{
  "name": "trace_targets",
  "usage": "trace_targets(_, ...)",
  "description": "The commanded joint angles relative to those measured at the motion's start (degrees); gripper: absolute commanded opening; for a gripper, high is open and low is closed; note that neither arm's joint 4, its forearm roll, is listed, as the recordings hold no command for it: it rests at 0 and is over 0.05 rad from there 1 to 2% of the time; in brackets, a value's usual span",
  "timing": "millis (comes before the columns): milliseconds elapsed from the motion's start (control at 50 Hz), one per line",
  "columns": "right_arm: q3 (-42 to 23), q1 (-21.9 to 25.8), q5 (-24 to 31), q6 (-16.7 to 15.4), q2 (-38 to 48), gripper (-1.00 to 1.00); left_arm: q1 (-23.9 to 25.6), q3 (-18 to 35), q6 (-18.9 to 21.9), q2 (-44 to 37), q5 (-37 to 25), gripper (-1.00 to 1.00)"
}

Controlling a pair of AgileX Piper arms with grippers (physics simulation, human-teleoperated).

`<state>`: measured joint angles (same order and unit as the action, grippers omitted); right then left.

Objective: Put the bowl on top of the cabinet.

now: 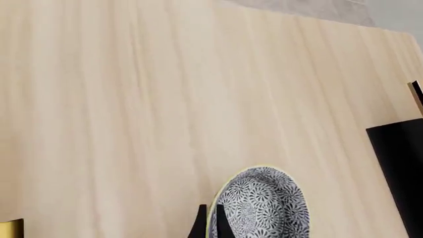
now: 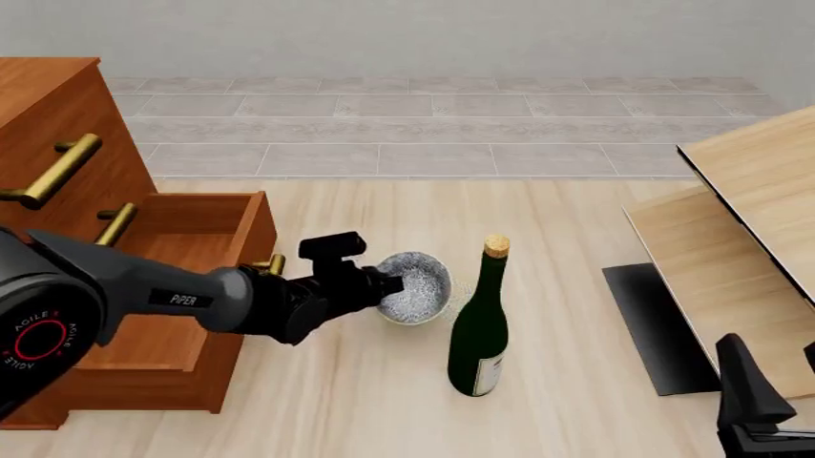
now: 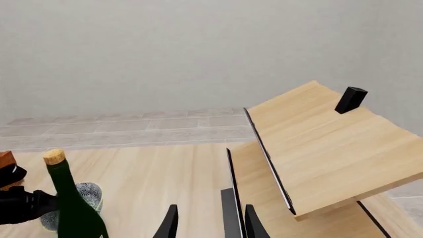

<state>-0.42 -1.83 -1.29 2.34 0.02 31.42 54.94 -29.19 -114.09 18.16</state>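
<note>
Bottle (image 2: 480, 324) stands just right of bowl (image 2: 417, 286); open drawer (image 2: 191, 239) blocks our left; worktop (image 2: 560, 219) beyond is free.

Front view: fixed, high on the arms' side, looking forward and down over the desk (image 2: 560, 219), with the bottle (image 2: 480, 324) near centre. Left wrist view: close above the desk, looking down onto the bowl (image 1: 263, 206). Right wrist view: low, looking level toward the back wall. All three views show the bowl; front and right wrist views share the bottle
</note>
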Motion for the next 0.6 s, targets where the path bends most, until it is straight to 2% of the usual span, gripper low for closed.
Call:
trace_targets(20, 0.03, -0.14, -0.1, 0.21, 0.0, 1.0, -1.6, 0.45, 0.53, 0.35, -0.11, -1.0)
trace_targets(220, -0.1, -0.23, -0.04, 0.36, 0.0, 1.0, -1.23, -1.85, -0.81, 4.02, 0.27, -1.0)
trace_targets(240, -0.04, -0.24, -0.1, 0.37, 0.0, 1.0, -0.99, -2.49, -3.37, 4.01, 0.34, -1.0)
trace_targets(260, -0.12, -0.24, -0.04, 0.37, 0.0, 1.0, -0.86, -2.38, -3.44, 3.95, -0.27, -1.0)
trace_targets(320, -0.11, -0.23, -0.02, 0.42, 0.0, 1.0, -0.99, -3.36, -2.64, 6.02, -0.54, -1.0)
trace_targets(380, -0.1, -0.25, -0.03, 0.43, 0.0, 1.0, -0.52, -5.19, -4.15, 8.63, -0.17, -1.0)
trace_targets(480, 0.06, -0.18, -0.2, 0.4, 0.0, 1.0, -0.74, -7.26, -3.93, 12.9, -0.96, -1.0)
trace_targets(520, -0.04, -0.14, -0.11, 0.38, 0.0, 1.0, 1.08, -9.37, -5.83, 15.45, -0.18, -1.0)
trace_targets(600, 0.02, -0.2, -0.19, 0.41, 0.0, 1.0, 0.96, -10.86, -5.16, 19.65, -1.59, -1.0)
